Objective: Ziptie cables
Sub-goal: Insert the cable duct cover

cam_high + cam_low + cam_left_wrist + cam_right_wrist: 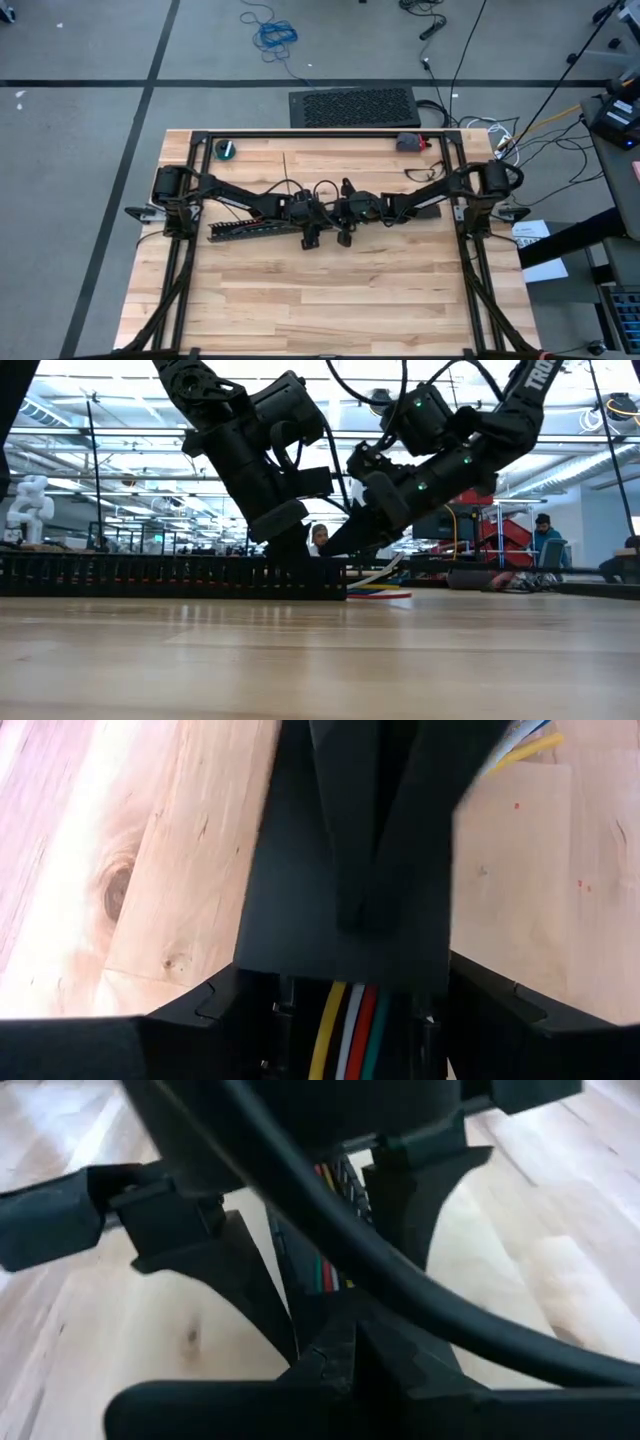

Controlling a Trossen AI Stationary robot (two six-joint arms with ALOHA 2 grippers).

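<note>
Overhead, both arms reached in from the sides of the wooden table [340,300] and met near its middle, at the right end of the black slotted duct [255,228].

The left gripper [310,238] stood over that end of the duct. Its wrist view looked down past its two dark fingers [150,1030], spread well apart, with the cables [350,1025] running between them: yellow, white, red and green strands lay side by side in the gap. Whether the fingers pressed on the cables or only straddled them, I cannot tell. Beyond the dark body of the other gripper, a few more yellow and white strands [515,745] lay on the bare wood.

The right gripper [345,236] sat just beside the left one, and its jaws were shut tight. From the low view its tip [340,545] pointed down at the end of the duct [170,575], where the coloured cables [378,588] fanned out onto the table. Whether anything was pinched in that tip, I cannot tell. Its wrist view showed red, green and yellow cables [328,1270] inside the duct between the left gripper's fingers [240,1280], with a thick black cord [380,1270] crossing in front.

A thin black strip, likely a ziptie, could be made out near the grippers.

People [543,532] stood in the room beyond the table.
</note>
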